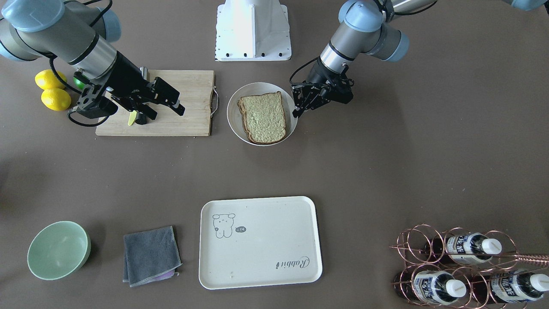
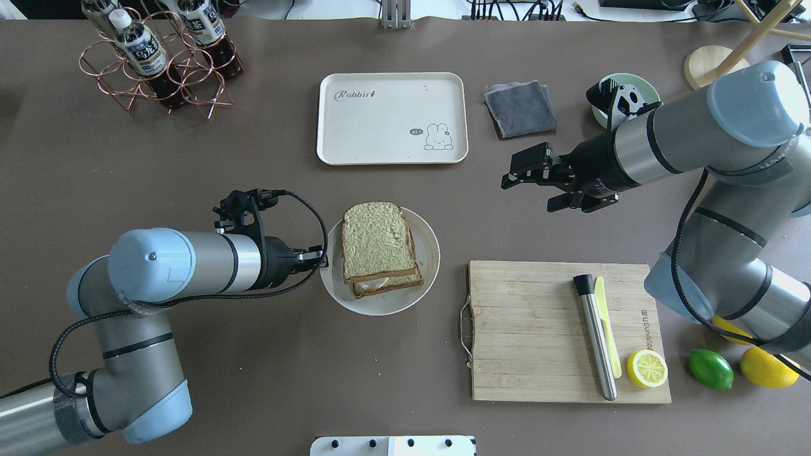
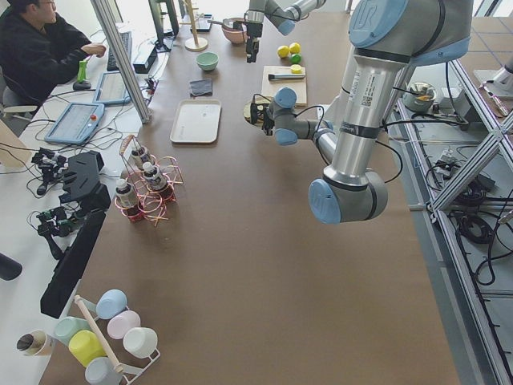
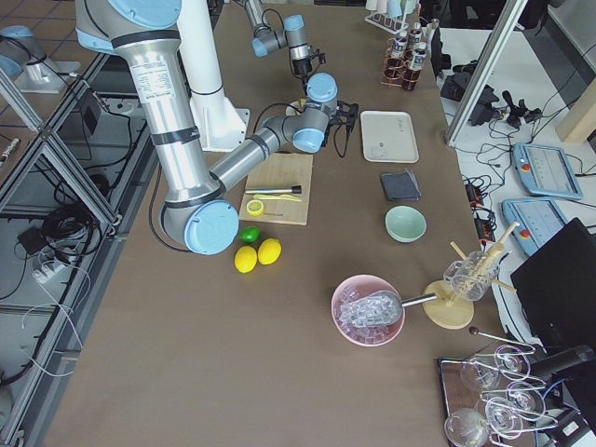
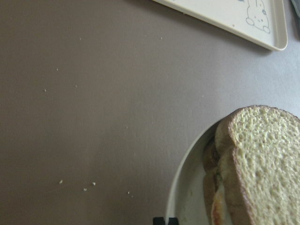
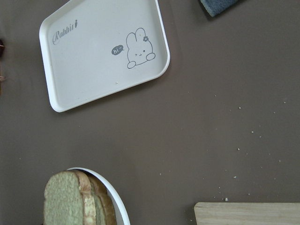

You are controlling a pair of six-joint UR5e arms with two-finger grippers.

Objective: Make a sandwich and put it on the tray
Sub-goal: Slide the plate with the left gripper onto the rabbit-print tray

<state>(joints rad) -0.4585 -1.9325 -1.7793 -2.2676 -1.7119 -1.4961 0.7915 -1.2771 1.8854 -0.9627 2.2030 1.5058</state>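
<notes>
The sandwich point(image 2: 377, 240) lies on a round white plate point(image 2: 433, 253) at mid-table: two pale tan-green slices stacked slightly askew, with a bit of white egg point(image 2: 380, 282) showing between them. My left gripper point(image 2: 322, 256) is at the plate's left rim, its fingertips point(image 5: 160, 220) close together and seemingly shut on the rim. The sandwich also shows in the front view point(image 1: 262, 118). The cream-white tray point(image 2: 393, 117) lies beyond the plate with nothing on it. My right gripper point(image 2: 526, 174) is open and empty, raised between the tray and the cutting board.
A wooden cutting board point(image 2: 538, 329) holds a metal rod point(image 2: 595, 335), a yellow knife and a lemon half point(image 2: 647, 368). A lime and lemons point(image 2: 768, 367) lie beside it. A grey cloth point(image 2: 521, 107), a green bowl point(image 1: 58, 249) and a bottle rack point(image 2: 158, 57) stand at the far side.
</notes>
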